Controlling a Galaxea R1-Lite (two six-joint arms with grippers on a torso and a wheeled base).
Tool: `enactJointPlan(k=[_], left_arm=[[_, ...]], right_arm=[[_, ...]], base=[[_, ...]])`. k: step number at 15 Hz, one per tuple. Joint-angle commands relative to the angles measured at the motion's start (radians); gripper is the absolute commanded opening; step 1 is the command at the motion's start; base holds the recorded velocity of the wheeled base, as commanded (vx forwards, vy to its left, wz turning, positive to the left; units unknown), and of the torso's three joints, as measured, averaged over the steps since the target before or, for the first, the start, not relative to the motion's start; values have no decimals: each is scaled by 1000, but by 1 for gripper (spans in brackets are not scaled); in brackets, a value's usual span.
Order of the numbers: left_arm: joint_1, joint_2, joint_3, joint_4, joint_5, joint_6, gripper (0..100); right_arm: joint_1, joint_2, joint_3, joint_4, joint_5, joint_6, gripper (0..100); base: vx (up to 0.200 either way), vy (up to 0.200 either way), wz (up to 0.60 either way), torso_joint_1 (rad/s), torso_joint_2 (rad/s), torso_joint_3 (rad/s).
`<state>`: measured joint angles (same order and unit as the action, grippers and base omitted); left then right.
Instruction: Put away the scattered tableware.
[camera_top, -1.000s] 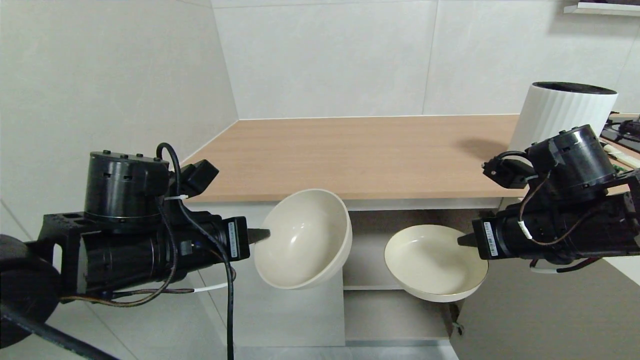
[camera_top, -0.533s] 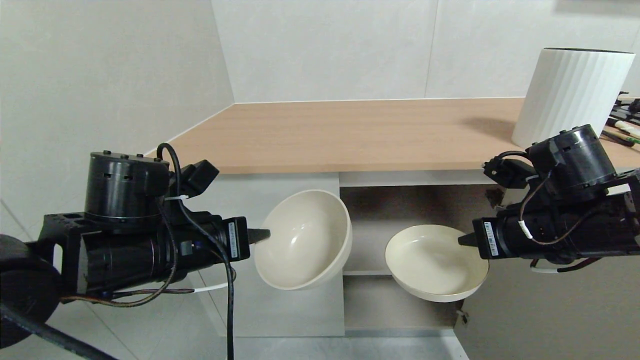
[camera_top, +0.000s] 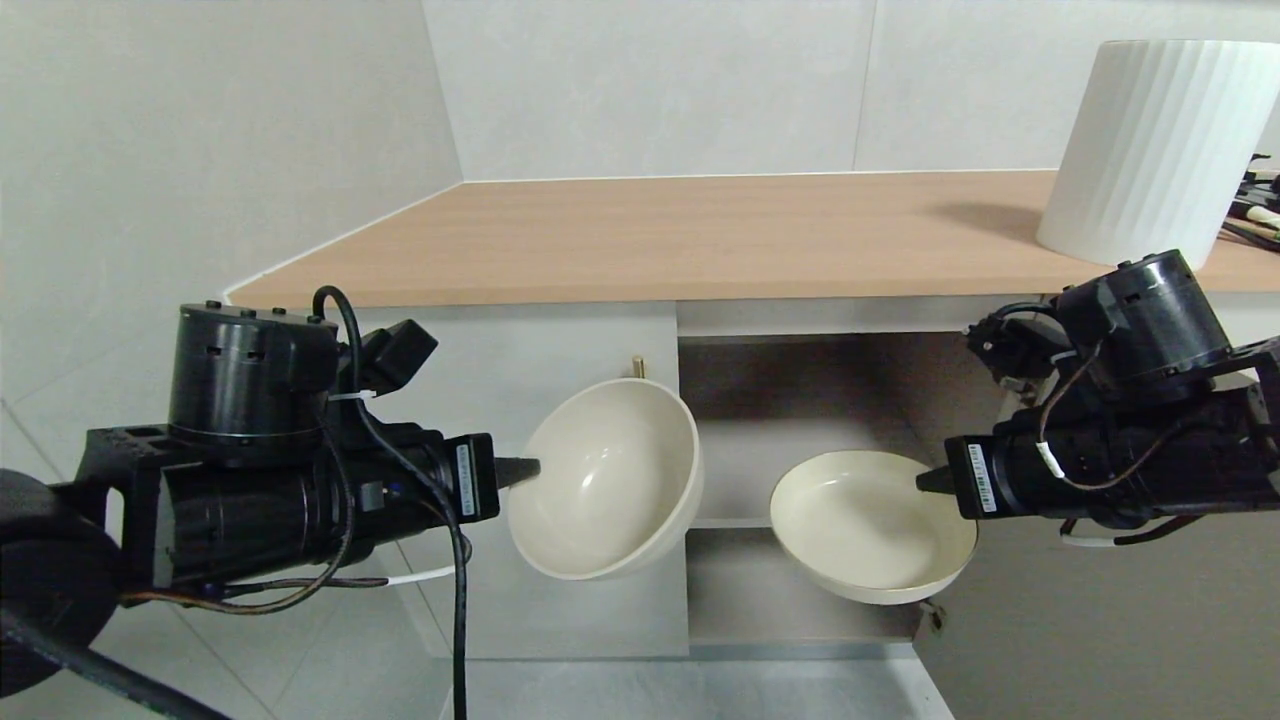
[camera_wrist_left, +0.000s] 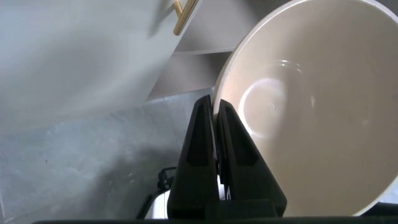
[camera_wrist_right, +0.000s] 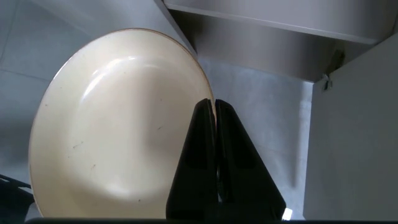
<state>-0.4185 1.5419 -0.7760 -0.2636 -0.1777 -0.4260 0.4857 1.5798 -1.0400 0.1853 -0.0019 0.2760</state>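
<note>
head view, left claw (camera_top: 527, 467) level, clamping bowl (camera_top: 612, 485)

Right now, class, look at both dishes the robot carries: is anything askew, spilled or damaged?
The deep bowl, pinched at its rim by the left hand, tips steeply on its side; the shallow dish in the right hand tilts only slightly. Both look empty and unbroken; nothing has spilled.

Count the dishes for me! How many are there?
2. The deep bowl is clamped at its rim in the left jaws; the shallow dish is clamped in the right jaws. Both hang before the open cabinet, whose shelves could hide more.
</note>
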Motion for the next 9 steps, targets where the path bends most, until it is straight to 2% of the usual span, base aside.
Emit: enactJointPlan(k=[1, 6, 9], left_arm=[[0, 1, 0, 0, 0, 0, 0], [0, 0, 0, 0, 1, 0, 0], [0, 0, 0, 0, 1, 0, 0]], right_arm=[[1, 2, 0, 0, 0, 0, 0], [1, 22, -2, 0, 0, 0, 0], [-9, 134, -3, -50, -13, -1, 0]], base=[[0, 0, 0, 0, 0, 0], [0, 0, 0, 0, 0, 0], [0, 0, 0, 0, 0, 0]])
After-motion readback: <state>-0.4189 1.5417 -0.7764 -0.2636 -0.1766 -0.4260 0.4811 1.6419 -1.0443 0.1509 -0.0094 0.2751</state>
